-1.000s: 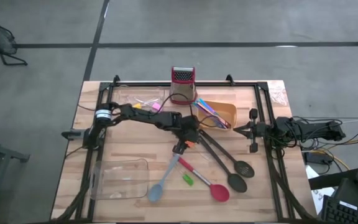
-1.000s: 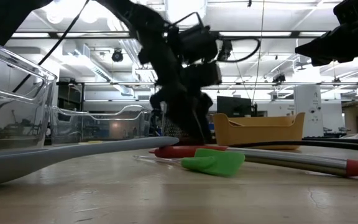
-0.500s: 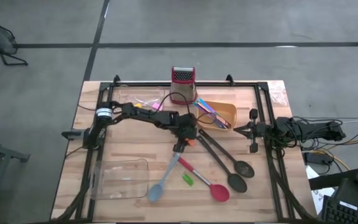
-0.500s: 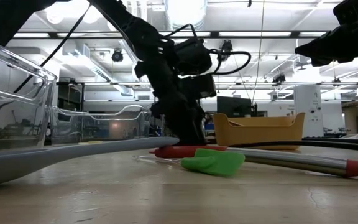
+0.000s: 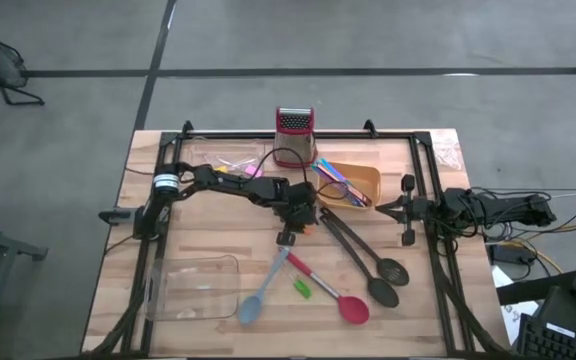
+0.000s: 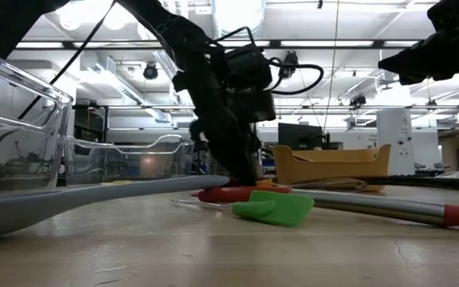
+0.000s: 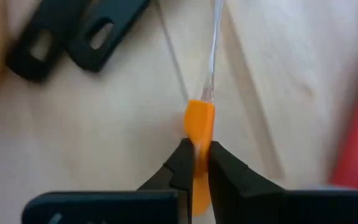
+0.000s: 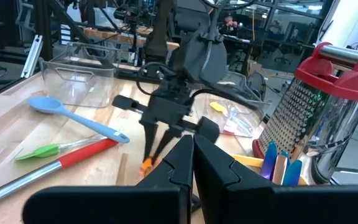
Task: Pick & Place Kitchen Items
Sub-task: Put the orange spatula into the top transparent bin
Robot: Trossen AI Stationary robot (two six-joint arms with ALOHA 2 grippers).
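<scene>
Reaching across the middle of the wooden table [image 5: 208, 250], the left gripper [image 5: 290, 232] has its two fingers [image 7: 180, 163] pinched on a small orange block [image 7: 199, 127], which sits on the tabletop just beside the handle ends of the two long black spoons [image 5: 363, 255]. In the left wrist view the block stands between the fingertips, its far end sticking out past them, with a thin clear stem running on from it across the wood.

The right gripper [image 5: 405, 210] waits at the table's right edge, lifted above the surface, its fingers [image 8: 185, 163] pressed together with nothing between them.

Nearer the front of the table lie the grey-blue spatula [image 5: 264, 290], the red-headed spoon [image 5: 330, 292] and a small clear-handled green spatula [image 5: 301, 289] between them; in the low view the green spatula [image 6: 273, 209] rests just in front of the red handle. The orange bowl [image 5: 366, 180] behind the left gripper holds thin blue, purple and pink sticks [image 5: 334, 178]. The red-topped box grater [image 5: 293, 136] stands at the back edge. One clear plastic tray [image 5: 226, 158] at the back left holds small pink and yellow pieces; another clear tray [image 5: 190, 288] lies at the front left.
</scene>
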